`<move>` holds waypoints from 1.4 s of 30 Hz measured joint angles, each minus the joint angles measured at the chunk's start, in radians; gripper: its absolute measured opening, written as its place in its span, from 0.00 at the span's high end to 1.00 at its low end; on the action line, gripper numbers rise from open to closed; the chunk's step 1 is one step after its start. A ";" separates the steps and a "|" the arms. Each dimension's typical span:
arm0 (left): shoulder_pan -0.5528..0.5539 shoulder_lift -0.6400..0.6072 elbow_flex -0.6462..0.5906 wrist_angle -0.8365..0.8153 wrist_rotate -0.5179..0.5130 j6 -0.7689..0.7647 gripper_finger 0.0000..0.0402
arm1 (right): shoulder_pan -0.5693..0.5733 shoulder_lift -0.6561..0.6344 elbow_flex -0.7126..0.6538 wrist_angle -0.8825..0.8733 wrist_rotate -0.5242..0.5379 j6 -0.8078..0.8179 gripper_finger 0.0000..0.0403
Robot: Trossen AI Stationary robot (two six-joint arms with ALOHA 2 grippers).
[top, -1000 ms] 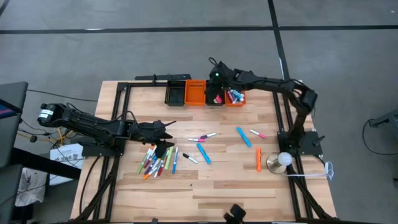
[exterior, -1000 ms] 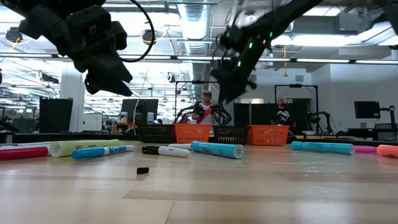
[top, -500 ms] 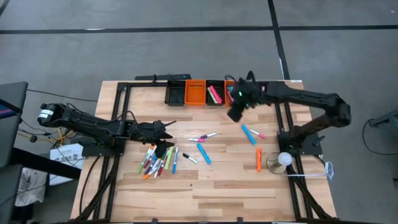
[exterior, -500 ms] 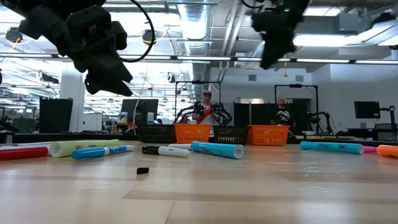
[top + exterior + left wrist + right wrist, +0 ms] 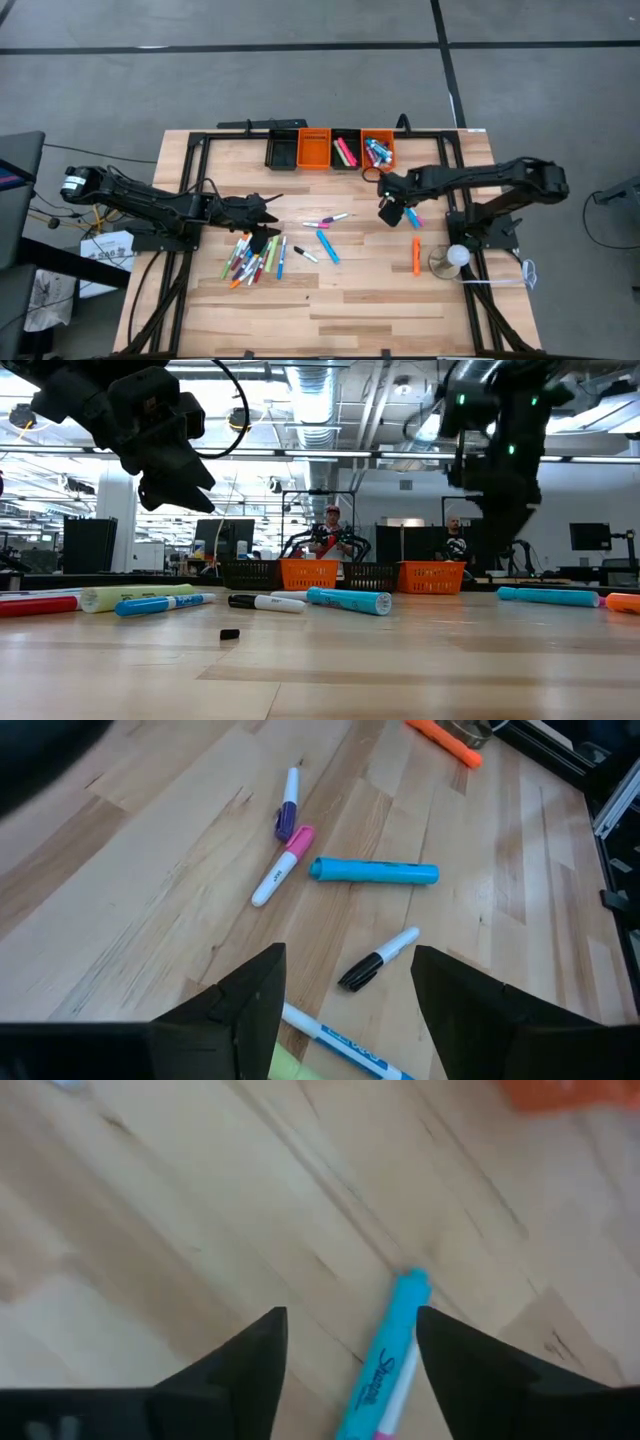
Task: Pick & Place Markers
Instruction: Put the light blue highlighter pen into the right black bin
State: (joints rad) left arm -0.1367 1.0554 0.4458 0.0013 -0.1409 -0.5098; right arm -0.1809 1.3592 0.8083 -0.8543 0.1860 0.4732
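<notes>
A pale planked wooden desk (image 5: pixel 330 300) stands on a grey concrete floor (image 5: pixel 250 80) crossed by dark lines. Behind it, a bright workshop: silver ceiling ducts (image 5: pixel 315 400), strip lights, dark monitors (image 5: pixel 588 536), two people standing.

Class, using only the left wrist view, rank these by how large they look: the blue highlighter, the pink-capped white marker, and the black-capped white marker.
1. Blue highlighter: clearly longest and thickest.
2. Pink-capped white marker.
3. Black-capped white marker: only slightly shorter-looking than the pink-capped one; since it lies nearer the camera, treat these two as nearly alike.
</notes>
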 joint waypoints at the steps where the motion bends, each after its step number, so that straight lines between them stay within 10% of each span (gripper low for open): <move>1: 0.000 0.000 0.000 0.000 0.000 0.000 0.47 | -0.009 0.017 -0.007 0.000 0.000 0.007 0.44; 42: 0.000 0.000 0.000 0.015 0.000 0.000 0.47 | -0.061 0.212 -0.073 0.087 -0.057 0.016 0.52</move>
State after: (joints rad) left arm -0.1364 1.0554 0.4458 0.0162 -0.1406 -0.5098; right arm -0.2417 1.5707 0.7357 -0.7676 0.1287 0.4889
